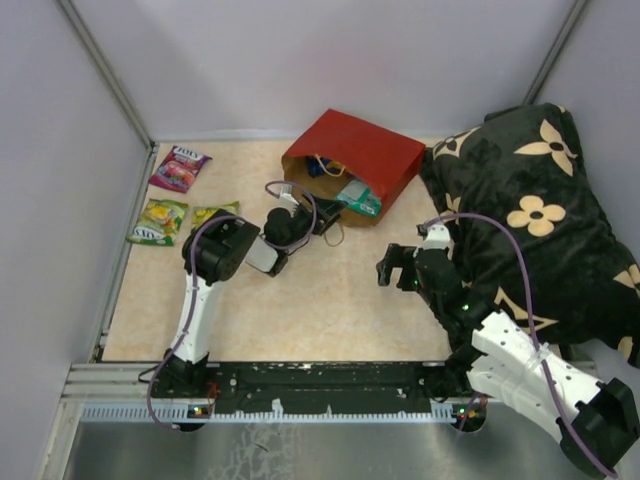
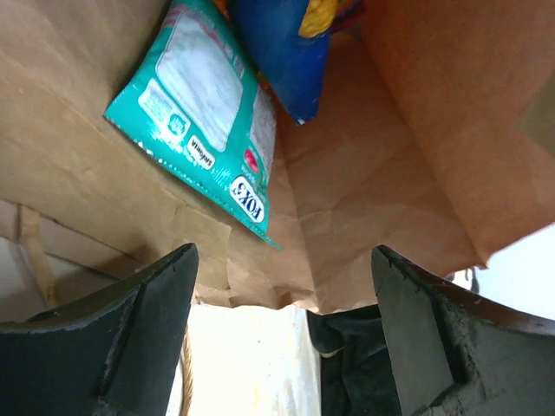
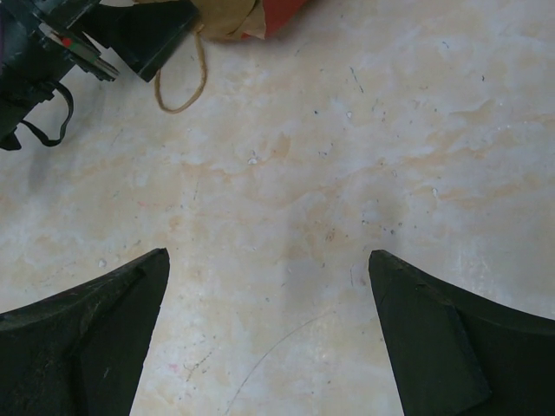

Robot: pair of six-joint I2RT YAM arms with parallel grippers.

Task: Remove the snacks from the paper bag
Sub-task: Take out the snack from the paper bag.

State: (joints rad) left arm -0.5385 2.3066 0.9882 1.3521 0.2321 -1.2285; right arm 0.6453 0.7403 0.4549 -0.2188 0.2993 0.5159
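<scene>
Count on the surface (image 1: 330, 300): 1 paper bag (image 1: 368, 145), 1 cushion (image 1: 540, 220), 3 candy pkts outside the bag, 2 snacks visible inside it.

Bag: red outside, brown kraft inside, creased. It lies on its side at far centre, mouth facing near-left. 1 thin tan twine handle (image 3: 180, 82) loops flat on the surface at the mouth.

Inside the bag (left wrist view):
- 1 teal packet (image 2: 204, 113): flat, glossy film, "FOX'S" print, lying against the kraft wall.
- 1 blue chip bag (image 2: 282, 52): glossy, deeper in, touching the teal packet.
- Other contents: cannot tell.

Outside the bag, far-left, all flat and glossy:
- 1 purple packet (image 1: 178, 168), farthest.
- 1 green packet (image 1: 158, 222), nearer.
- 1 yellow-green packet (image 1: 213, 213), just right of the green one.

Arm L: left jaws open, nothing between them, at the bag mouth and pointing in, short of the teal packet.

Arm R: right jaws open wide, nothing held, over bare surface near-right of the bag, just left of the cushion.

Cushion: soft black fabric w/ cream flower pattern, right side.

Surface: beige, marbled, lightly scuffed.
</scene>
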